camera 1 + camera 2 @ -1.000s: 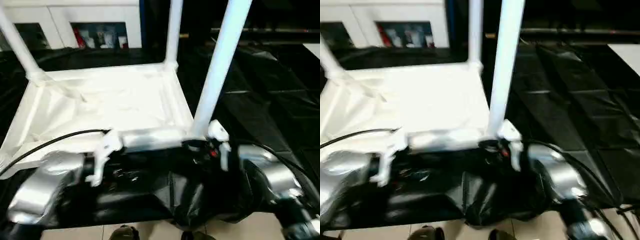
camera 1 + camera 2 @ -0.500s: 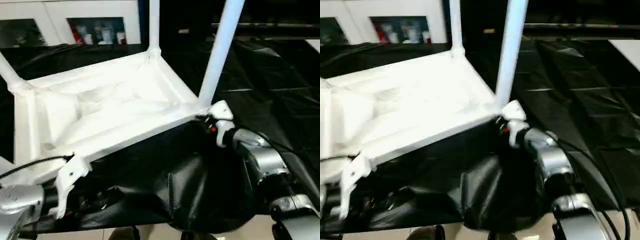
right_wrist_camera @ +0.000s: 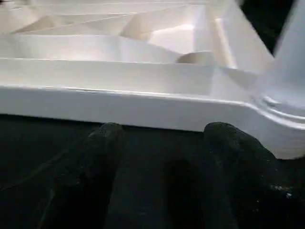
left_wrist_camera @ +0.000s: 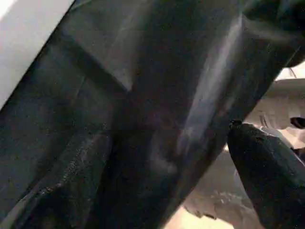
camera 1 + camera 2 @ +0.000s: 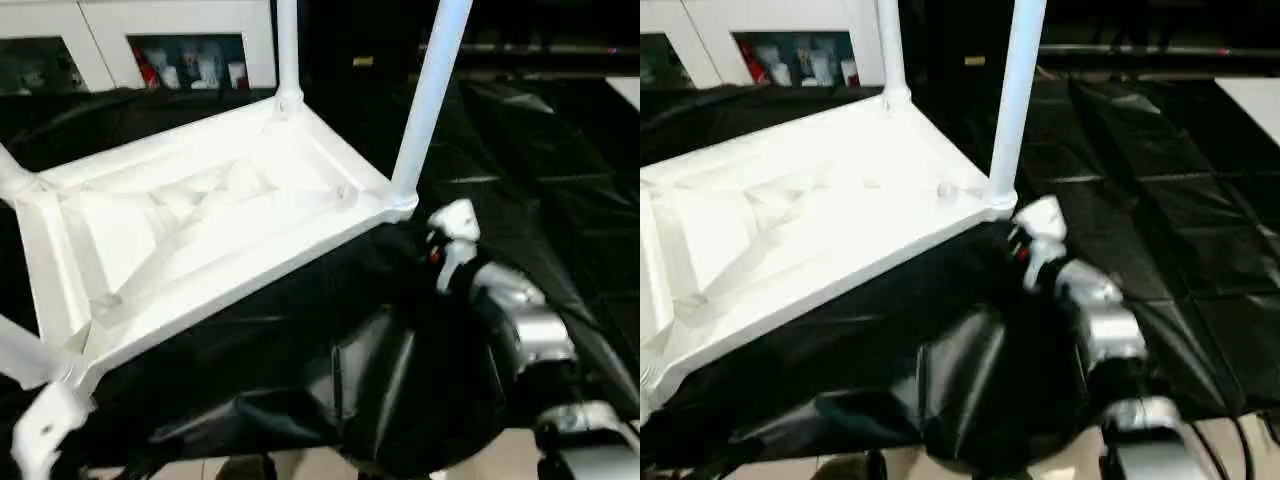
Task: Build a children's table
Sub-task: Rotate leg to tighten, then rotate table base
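Right gripper (image 3: 157, 143): two black fingers (image 3: 102, 157) spread apart, nothing between them, pointing at the near rim of the table top just short of the corner socket; not touching it. Left gripper (image 4: 190, 181): fingers stand wide apart over the black drape, holding nothing; its white wrist housing (image 5: 40, 430) sits low at the robot's left, near the table's nearest corner. Children's table (image 5: 200, 215): upside down on the black-draped work surface (image 5: 540, 170), ribbed underside up, turned at a slant to the robot. Legs stand up from the corners; one leg (image 5: 425, 100) just beyond the right gripper, another (image 5: 288, 50) at the far corner. White cabinets (image 5: 180, 30) behind.
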Tool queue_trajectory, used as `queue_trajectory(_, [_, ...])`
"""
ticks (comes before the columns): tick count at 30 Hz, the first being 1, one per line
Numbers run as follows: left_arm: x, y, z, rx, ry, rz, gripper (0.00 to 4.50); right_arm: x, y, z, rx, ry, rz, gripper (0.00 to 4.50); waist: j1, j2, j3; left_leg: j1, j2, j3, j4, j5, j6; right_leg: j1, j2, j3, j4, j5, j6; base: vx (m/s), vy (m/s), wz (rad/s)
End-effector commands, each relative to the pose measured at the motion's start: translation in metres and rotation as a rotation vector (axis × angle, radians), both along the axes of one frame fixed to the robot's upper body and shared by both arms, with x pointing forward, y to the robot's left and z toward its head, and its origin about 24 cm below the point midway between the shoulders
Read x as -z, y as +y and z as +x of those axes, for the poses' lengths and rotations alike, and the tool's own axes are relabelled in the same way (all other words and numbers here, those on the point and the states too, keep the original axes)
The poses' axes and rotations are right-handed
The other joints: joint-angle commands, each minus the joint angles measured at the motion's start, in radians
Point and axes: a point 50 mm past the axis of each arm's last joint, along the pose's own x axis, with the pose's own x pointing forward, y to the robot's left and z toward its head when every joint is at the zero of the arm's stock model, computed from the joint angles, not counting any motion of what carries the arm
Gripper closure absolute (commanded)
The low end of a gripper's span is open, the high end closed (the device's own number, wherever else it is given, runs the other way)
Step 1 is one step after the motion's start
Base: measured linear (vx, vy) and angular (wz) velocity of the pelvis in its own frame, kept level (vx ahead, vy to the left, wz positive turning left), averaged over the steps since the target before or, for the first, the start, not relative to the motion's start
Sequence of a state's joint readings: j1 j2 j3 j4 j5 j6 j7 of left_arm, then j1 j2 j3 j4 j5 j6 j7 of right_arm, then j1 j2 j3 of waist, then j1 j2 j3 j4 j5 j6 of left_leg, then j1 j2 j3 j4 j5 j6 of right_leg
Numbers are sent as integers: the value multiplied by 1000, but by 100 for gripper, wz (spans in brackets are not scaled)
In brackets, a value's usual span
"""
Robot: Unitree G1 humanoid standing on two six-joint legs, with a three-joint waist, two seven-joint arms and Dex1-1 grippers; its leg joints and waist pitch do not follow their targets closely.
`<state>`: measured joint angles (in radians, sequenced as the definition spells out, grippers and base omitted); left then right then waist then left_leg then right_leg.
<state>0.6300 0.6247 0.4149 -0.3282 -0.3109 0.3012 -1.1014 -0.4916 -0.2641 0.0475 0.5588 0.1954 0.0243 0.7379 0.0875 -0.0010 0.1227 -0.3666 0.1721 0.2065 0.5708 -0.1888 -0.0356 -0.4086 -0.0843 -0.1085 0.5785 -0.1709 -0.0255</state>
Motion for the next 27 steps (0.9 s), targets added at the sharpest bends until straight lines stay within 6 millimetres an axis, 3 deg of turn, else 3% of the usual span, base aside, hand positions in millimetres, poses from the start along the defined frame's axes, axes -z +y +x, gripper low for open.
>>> queue_trajectory(1, [-12,21,-5,-38,7,4,18,-3,1,-2,-15,-23,13,134,2,6,-56,18,78,-35,-83,-283,41,36,-77,79,-71,-384,-177,0,0,0])
queue_trajectory(10, [-42,66,-18,-79,96,60,18,-1,4,-9,-54,-17,19,134,5,1,-61,26,79,-32,-87,-306,28,32,-69,87,-63,-351,-188,0,0,0])
queue_trajectory(15, [-61,87,-13,-108,79,114,18,0,6,-9,-70,-18,18,134,9,-1,-62,32,77,-32,-88,-333,12,30,-69,88,-64,-378,-181,0,0,0])
queue_trajectory(16, [-73,96,-7,-123,44,147,18,0,7,-9,-77,-18,15,134,11,-2,-60,35,78,-33,-89,-355,6,29,-71,89,-68,-400,-179,0,0,0])
queue_trajectory(18, [-83,103,-1,-138,-8,156,18,0,7,-10,-81,-17,15,134,13,-4,-66,37,77,-35,-89,-356,0,32,-71,89,-64,-389,-176,0,0,0])
queue_trajectory(22, [-107,104,17,-160,-173,63,18,3,8,-11,-89,-8,4,134,19,-2,-70,42,76,-33,-87,-355,-16,32,-71,87,-56,-347,-202,0,0,0])
queue_trajectory(27, [-115,80,35,-72,-246,-133,18,7,10,-12,-87,-1,-10,134,25,0,-76,38,75,-31,-84,-329,-22,38,-71,87,-49,-289,-227,0,0,0])
